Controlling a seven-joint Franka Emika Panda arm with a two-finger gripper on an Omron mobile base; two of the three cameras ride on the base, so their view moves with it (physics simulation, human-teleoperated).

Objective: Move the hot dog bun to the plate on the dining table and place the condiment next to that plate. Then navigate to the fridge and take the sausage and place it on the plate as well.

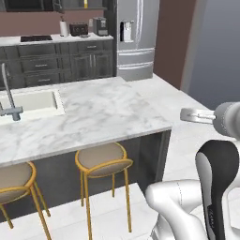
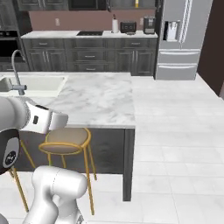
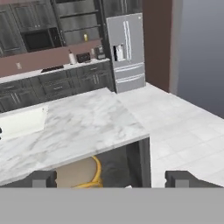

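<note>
Spanning marble island (image 1: 93,112) — steel fridge (image 1: 135,35) beyond, pale floor tiles (image 2: 175,127)

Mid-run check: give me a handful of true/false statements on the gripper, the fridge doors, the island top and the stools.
1. The gripper is open and holds nothing. True.
2. The fridge has a door swung open. False: its doors are shut.
3. The sink is set into the marble island. True.
4. A plate with a bun lies on the island's marble top. False: the visible top is bare apart from the sink and faucet.
5. Stools with yellow legs stand at the island's near side. True.
</note>
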